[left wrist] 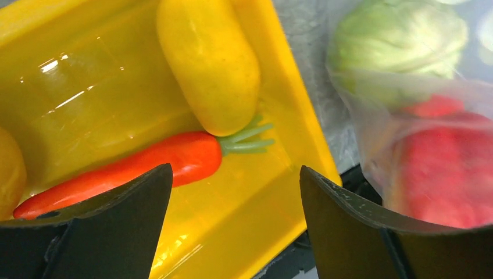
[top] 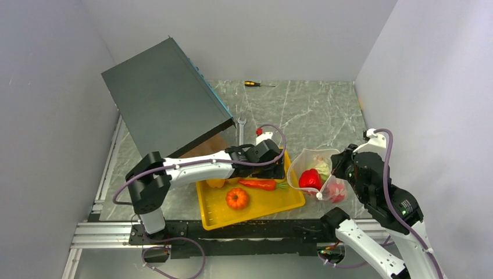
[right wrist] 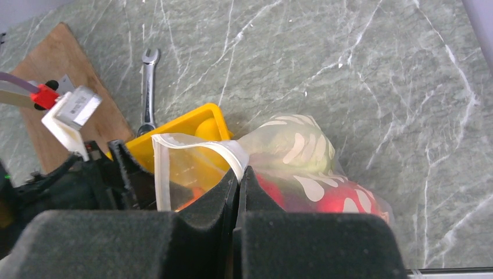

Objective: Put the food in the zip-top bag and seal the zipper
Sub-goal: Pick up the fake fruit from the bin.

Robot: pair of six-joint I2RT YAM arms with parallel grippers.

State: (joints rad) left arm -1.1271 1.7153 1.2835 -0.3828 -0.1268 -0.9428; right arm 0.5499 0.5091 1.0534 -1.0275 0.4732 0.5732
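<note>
The zip-top bag lies on the table close to the near right corner. Its mouth gapes toward the left, just beside the right end of the yellow tray. Bare marble runs from the bag to the table's far edge and its right edge.

The biggest thing is a dark flat box, tilted up over the far left corner above a wooden board. The tray lies skewed along the near edge, about midway between the two near corners.

The left arm reaches across the tray from the left. The left claw hangs over the tray's right end, its fingers wide apart and holding nothing. The right claw is pinched tight on the bag's rim, and the zipper loops out from between its fingers.

Inside the bag sit a pale green cabbage, a red pepper and a smaller red piece toward the near edge. In the tray lie an orange pumpkin and a carrot. A yellow piece touches the carrot's green top, and a second yellow piece sits at its tip.

A wrench lies beside the board, and a screwdriver lies near the far edge, well apart from the rest.
</note>
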